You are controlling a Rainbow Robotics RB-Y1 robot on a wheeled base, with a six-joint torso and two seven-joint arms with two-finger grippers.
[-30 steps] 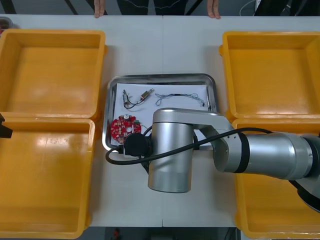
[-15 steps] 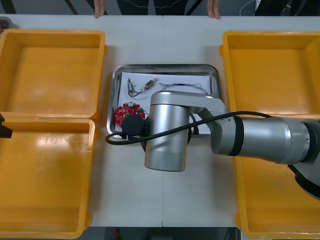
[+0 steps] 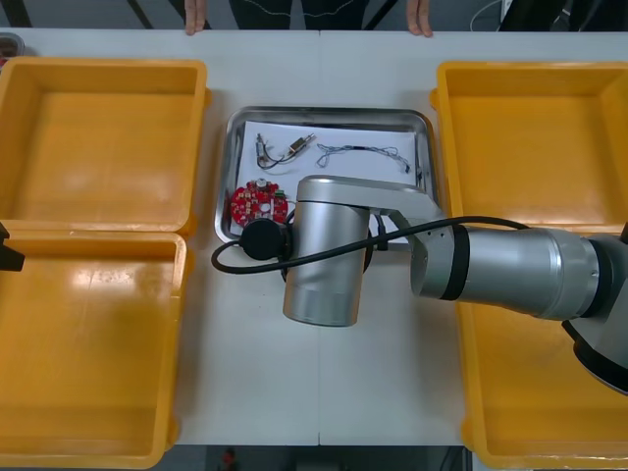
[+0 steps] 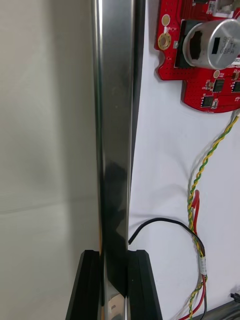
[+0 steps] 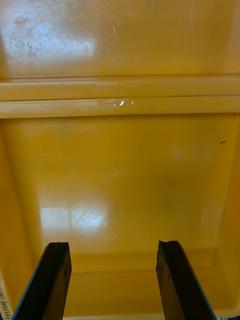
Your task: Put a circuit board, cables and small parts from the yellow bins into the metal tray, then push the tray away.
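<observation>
On the light table [image 3: 324, 69], yellow bins [image 3: 103, 63] are set two at each side; the metal tray [image 3: 329, 111] is placed between them, apparently flat.

Right wrist view: I noted dark print on the silver cylindrical component [image 4: 220, 42] mounted on the red circuit board [image 4: 200, 82]. The lower line read roughly "OSPA". The line above it I could not make out.

Left wrist view: a white strip [image 5: 4, 302] with small dark print lay at the corner of the yellow bin [image 5: 120, 175], beside the left end effector [image 5: 114, 245]. I could read only "(4)", and that doubtfully.

Front view: I logged no legible text.
</observation>
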